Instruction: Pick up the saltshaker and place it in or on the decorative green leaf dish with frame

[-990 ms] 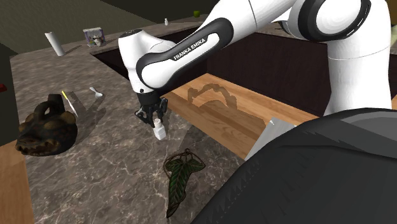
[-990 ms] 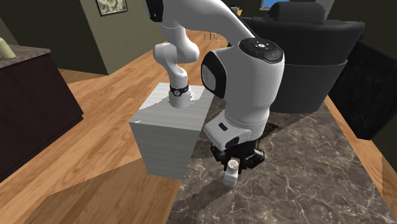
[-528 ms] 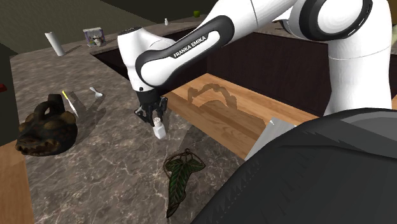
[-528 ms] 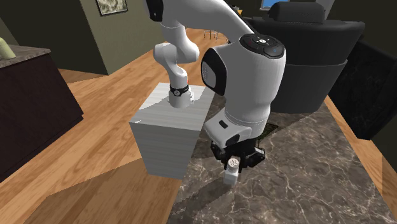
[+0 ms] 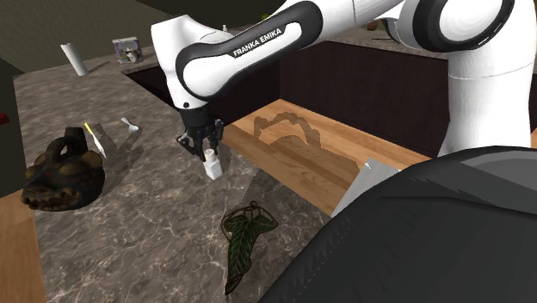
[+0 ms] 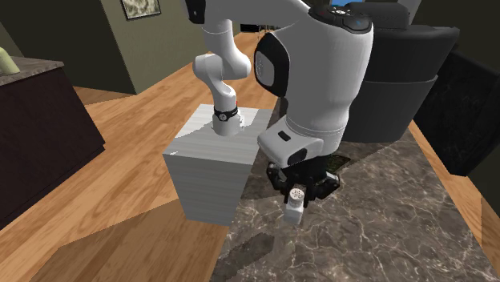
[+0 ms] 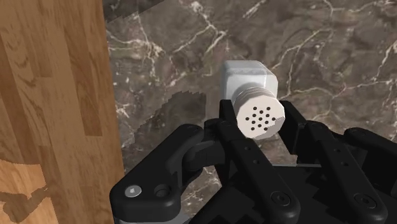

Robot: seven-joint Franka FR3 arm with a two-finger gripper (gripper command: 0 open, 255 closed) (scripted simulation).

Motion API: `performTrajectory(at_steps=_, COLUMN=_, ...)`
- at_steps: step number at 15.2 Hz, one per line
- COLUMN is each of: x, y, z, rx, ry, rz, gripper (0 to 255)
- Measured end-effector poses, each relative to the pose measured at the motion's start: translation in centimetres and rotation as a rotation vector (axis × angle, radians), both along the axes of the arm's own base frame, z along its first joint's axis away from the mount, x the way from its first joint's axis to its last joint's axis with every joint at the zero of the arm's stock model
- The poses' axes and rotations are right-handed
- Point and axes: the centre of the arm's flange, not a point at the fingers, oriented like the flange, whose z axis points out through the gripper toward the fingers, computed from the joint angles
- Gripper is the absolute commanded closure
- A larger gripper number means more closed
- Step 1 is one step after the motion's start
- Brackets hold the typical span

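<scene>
We are clasping the white saltshaker by its cap end in our gripper, hanging it below the hand, clear of the marble counter; the green leaf dish is lying well apart from the hand.

White Franka arm, dark joints, FRANKA EMIKA lettering, black claw with visible screws

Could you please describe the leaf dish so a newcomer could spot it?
On the dark marble counter, look toward the shoulder view's bottom, below the white saltshaker. The leaf dish lies flat there: the only green, ivy-shaped piece, rimmed by a thin dark frame.
</scene>
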Motion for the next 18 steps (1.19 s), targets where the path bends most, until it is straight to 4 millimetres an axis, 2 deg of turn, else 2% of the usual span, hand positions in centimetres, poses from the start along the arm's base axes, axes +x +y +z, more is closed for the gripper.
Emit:
performTrajectory(at_steps=14, x=0.0, y=0.0, z=7.1, rx=0.0, ry=0.0, rz=0.0, gripper=255)
performTrajectory(at_steps=18, x=-3.6, y=1.6, z=8.2, rx=0.0, ry=0.001, rz=0.001, gripper=255)
